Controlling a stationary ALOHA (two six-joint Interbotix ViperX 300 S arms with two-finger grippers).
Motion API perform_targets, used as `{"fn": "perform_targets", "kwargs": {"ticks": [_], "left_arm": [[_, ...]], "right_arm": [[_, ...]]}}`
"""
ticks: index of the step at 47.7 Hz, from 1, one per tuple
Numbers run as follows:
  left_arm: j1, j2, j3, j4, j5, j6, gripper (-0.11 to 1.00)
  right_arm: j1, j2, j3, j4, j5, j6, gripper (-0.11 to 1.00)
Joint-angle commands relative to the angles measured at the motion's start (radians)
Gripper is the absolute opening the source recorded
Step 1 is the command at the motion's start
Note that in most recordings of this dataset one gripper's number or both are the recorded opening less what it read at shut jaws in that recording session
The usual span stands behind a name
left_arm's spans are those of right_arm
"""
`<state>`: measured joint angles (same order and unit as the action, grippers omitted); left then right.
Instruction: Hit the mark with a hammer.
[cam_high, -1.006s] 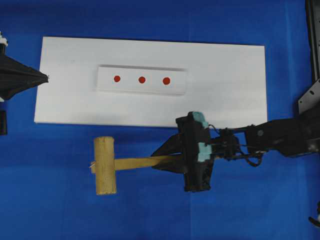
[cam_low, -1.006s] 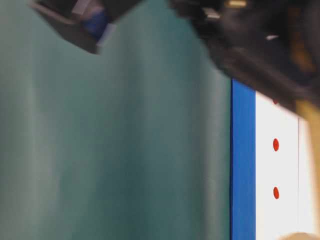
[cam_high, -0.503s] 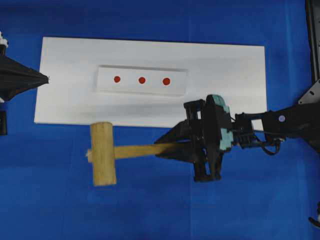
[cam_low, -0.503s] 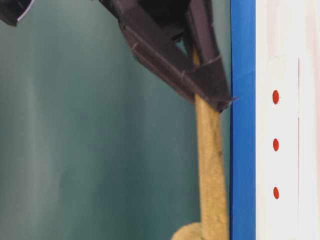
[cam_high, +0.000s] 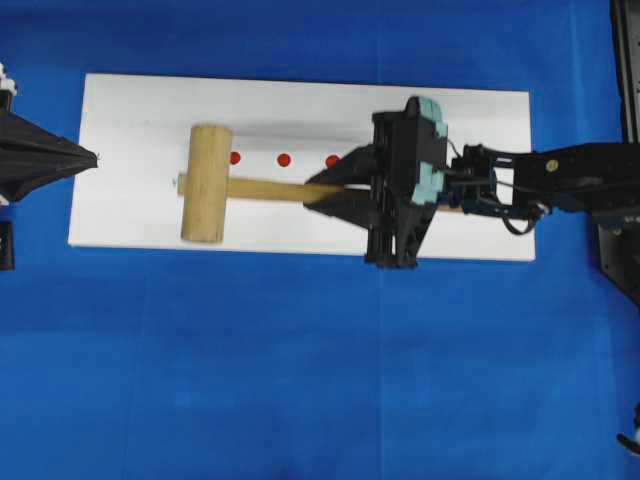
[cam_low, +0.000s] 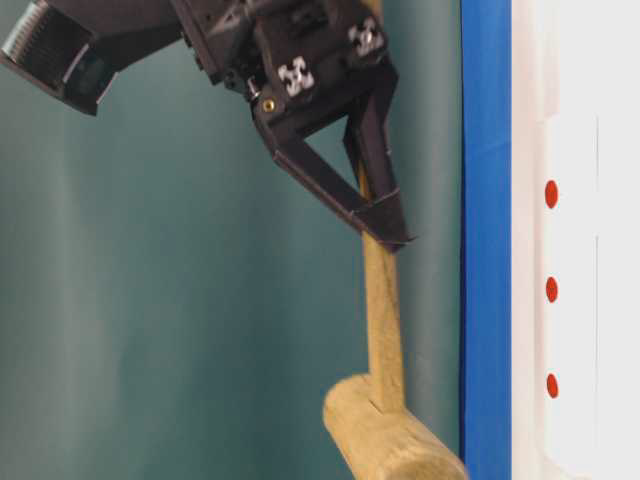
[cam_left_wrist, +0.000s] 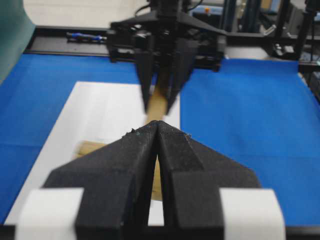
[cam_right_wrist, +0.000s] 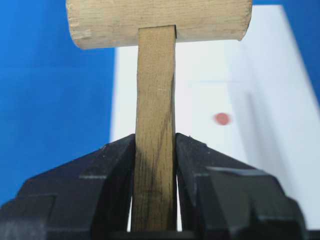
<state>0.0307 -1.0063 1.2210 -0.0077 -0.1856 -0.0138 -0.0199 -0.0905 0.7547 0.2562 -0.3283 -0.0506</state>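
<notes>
Over the white board (cam_high: 470, 120), right of centre: my right gripper (cam_high: 335, 185), fingers clamped on the handle of the hammer (cam_high: 205, 184), one pad (cam_right_wrist: 117, 165) pressed to each flat side of the squared shaft.

Right arm: reaching in from the right edge of the overhead view, laid nearly level across the board, wrist turned so the fingers point left. In the table-level view the hammer hangs clear above the surface, not touching it.

Hammer: handle running left from my grip, cylindrical head crosswise at the far end, over the left part of the board.

White block (cam_low: 570, 300): under the handle line, carrying three red dots in a row. The mark (cam_high: 235, 158) shows just beside the head's right edge; middle dot (cam_high: 284, 159) and largest dot (cam_high: 332, 161) follow toward my gripper.

Left gripper (cam_high: 90, 156): fingers pressed together on nothing, held at the board's left edge, well apart from the hammer.

Blue cloth (cam_high: 300, 380): beneath everything.
</notes>
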Motion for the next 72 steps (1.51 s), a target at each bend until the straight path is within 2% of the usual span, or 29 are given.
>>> {"fn": "perform_targets", "kwargs": {"ticks": [1, 9, 15, 23, 27, 30, 34, 37, 45, 52, 72], "left_arm": [[0.003, 0.003, -0.009, 0.0, -0.002, -0.002, 0.0], [0.003, 0.003, -0.009, -0.002, 0.0, -0.002, 0.0], [0.003, 0.003, -0.009, -0.002, -0.002, -0.002, 0.0], [0.003, 0.003, -0.009, -0.003, 0.0, -0.006, 0.0], [0.003, 0.003, -0.009, -0.003, -0.002, -0.021, 0.0], [0.003, 0.003, -0.009, -0.003, -0.002, -0.037, 0.0], [0.003, 0.003, -0.009, -0.003, -0.002, -0.057, 0.0], [0.003, 0.003, -0.009, -0.003, 0.0, -0.064, 0.0], [0.003, 0.003, -0.009, -0.003, 0.0, -0.072, 0.0], [0.003, 0.003, -0.009, -0.003, -0.002, -0.072, 0.0], [0.005, 0.003, -0.009, -0.009, -0.017, -0.091, 0.01]], "right_arm": [[-0.006, -0.031, -0.018, -0.005, -0.012, -0.006, 0.09], [-0.012, -0.032, -0.018, -0.018, -0.021, -0.043, 0.09], [-0.025, -0.037, -0.02, -0.031, -0.029, -0.143, 0.09], [-0.041, -0.046, -0.031, -0.031, -0.058, -0.357, 0.09], [-0.046, -0.046, -0.028, -0.031, -0.097, -0.489, 0.09], [-0.044, -0.046, -0.029, -0.029, -0.127, -0.612, 0.09], [-0.046, -0.046, -0.032, -0.008, -0.158, -0.738, 0.09], [-0.044, -0.046, -0.029, 0.014, -0.198, -0.816, 0.09], [-0.028, -0.051, -0.023, 0.026, -0.302, -0.948, 0.09], [-0.005, -0.049, -0.023, 0.029, -0.336, -1.02, 0.09], [-0.002, -0.051, -0.023, 0.049, -0.313, -1.031, 0.09]]}}
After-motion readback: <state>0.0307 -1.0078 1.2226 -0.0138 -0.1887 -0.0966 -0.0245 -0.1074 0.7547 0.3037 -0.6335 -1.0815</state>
